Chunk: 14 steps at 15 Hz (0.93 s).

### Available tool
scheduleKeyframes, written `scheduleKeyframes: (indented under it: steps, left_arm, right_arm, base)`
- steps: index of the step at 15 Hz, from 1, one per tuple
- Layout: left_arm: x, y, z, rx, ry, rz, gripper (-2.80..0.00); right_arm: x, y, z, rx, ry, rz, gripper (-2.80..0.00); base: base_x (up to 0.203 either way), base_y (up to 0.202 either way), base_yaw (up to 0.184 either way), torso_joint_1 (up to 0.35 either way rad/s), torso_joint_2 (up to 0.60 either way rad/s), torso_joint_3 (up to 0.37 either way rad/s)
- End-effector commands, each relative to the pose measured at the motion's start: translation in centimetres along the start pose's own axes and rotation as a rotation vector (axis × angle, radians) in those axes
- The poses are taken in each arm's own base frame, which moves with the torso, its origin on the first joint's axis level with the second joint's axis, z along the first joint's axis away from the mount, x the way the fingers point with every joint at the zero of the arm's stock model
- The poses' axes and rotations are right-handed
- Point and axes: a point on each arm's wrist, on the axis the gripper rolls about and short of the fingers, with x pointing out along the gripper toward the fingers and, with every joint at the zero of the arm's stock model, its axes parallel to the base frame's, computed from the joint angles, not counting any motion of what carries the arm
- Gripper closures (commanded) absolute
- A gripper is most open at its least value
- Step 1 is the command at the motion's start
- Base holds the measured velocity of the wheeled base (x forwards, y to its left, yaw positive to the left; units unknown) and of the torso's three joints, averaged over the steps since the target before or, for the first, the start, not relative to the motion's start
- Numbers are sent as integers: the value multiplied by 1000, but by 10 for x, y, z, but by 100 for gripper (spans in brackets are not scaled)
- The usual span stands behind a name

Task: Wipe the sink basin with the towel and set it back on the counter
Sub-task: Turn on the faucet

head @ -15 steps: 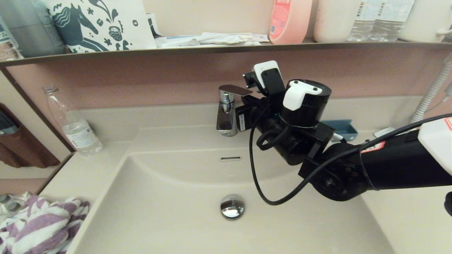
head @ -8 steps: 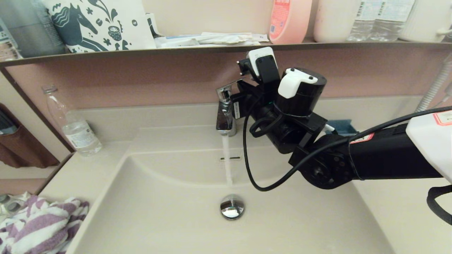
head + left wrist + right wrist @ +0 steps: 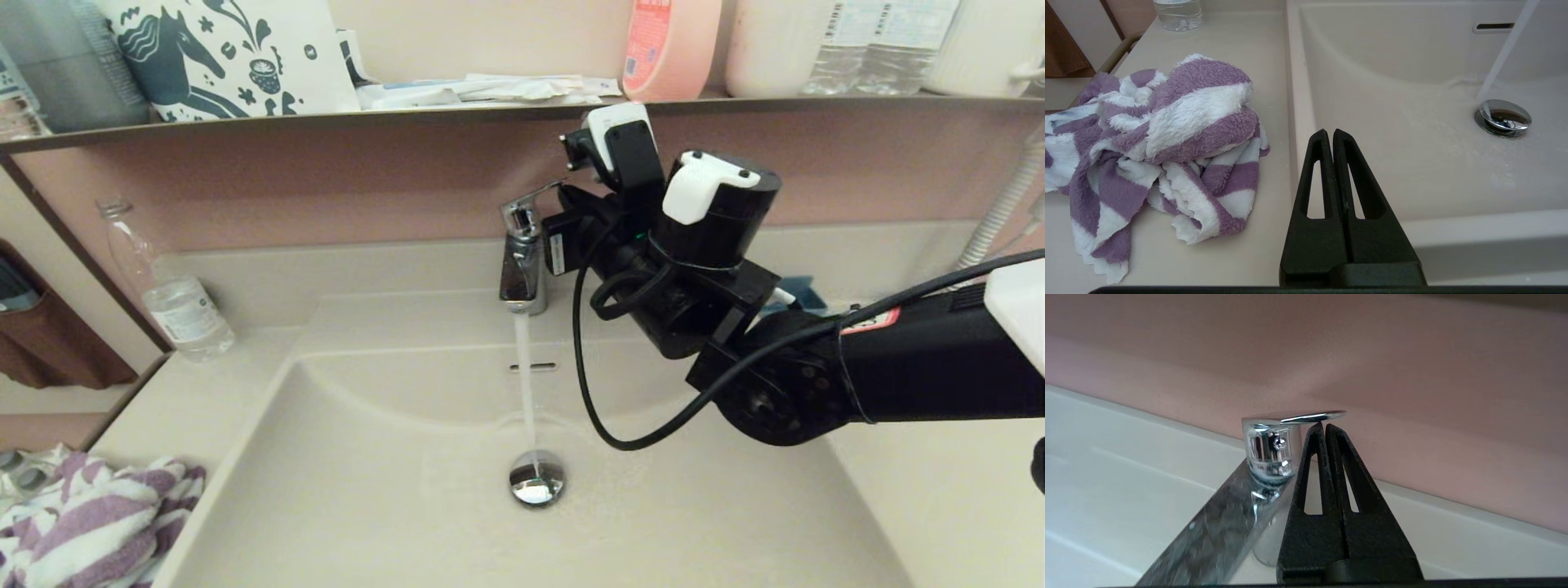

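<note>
the right end effector [image 3: 1325,425] is seen with its fingers pressed together, the tips set just under the raised lever [image 3: 1306,416] of the chrome tap [image 3: 521,269] at the back of the sink basin [image 3: 367,490]. water [image 3: 526,392] is seen running onto the drain plug [image 3: 536,479]. the left end effector [image 3: 1329,132], fingers likewise pressed together, is held above the basin's left rim. the purple and white striped towel [image 3: 1163,134] is left crumpled on the surface [image 3: 1249,253] just beside it, untouched.

No legible txt/labels anywhere.
</note>
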Motion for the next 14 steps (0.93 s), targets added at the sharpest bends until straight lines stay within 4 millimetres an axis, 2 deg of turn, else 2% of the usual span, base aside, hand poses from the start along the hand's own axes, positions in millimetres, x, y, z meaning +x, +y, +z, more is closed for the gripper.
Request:
scheduleKeyframes:
  steps: [1, 3, 6, 10, 14]
  left_arm:
    - [0, 0, 0, 1, 0, 1, 0]
    - [0, 0, 0, 1, 0, 1, 0]
    - [0, 0, 0, -1, 0, 1, 0]
    - [0, 0, 0, -1, 0, 1, 0]
    - [0, 0, 0, 1, 0, 1, 0]
  right_arm:
    - [-20, -7, 3, -14, 38, 9, 0]
    - [-41, -12, 10, -18, 53, 24, 0]
    - [-53, -6, 34, -5, 1, 53, 0]
    - [-44, -6, 55, -5, -57, 42, 0]
    - [-27, 2, 44, -20, -25, 45, 0]
  base:
    - [0, 0, 0, 0, 0, 0]
    - [0, 0, 0, 0, 0, 0]
    - [0, 0, 0, 0, 0, 0]
    - [0, 0, 0, 0, 0, 0]
    - [0, 0, 0, 0, 0, 0]
